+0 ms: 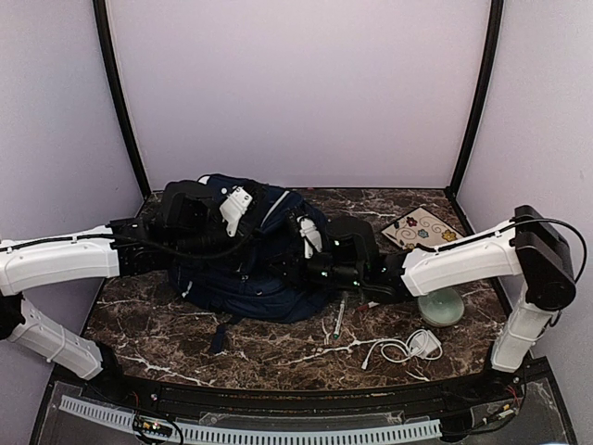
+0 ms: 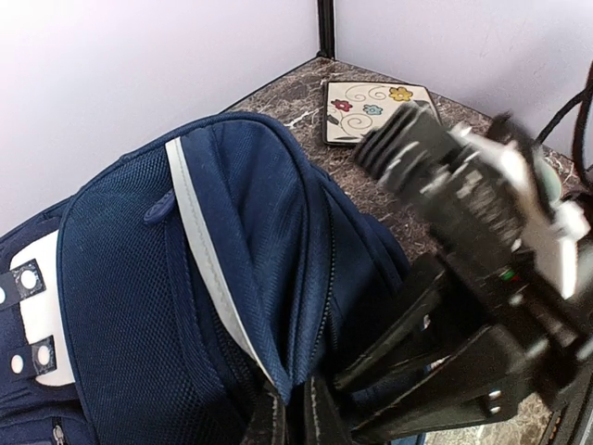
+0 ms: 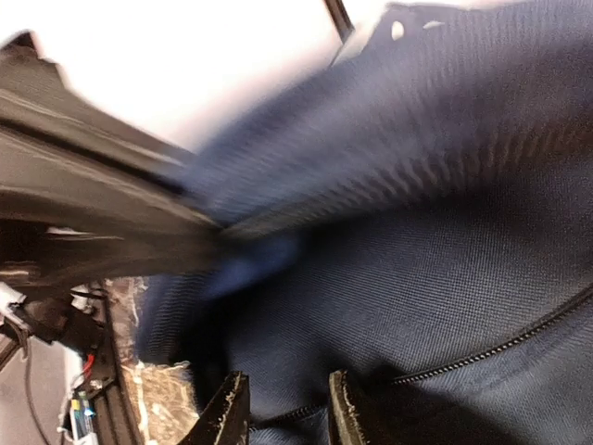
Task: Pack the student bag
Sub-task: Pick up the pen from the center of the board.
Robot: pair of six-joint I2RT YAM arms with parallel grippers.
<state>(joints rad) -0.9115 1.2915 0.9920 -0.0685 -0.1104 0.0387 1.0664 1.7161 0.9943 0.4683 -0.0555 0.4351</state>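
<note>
Backpack point(image 1: 250, 269) — navy with a white stripe, lying centre-left of the frame on the marble worktop point(image 1: 185, 338). Left jaws: I see them pressed together on the backpack's striped edge. Right jaws: I see them slightly spread against navy fabric beside a zip. Flowered card point(image 1: 422, 229) — upper right. White cable point(image 1: 408, 348) — lower right.

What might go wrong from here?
The right gripper, jaws open, sits right at the backpack by its zipper; it may grab plain fabric instead. The left gripper pinches the backpack close beside the right arm, so they may collide. Pens lie beside the right arm and may get swept.
</note>
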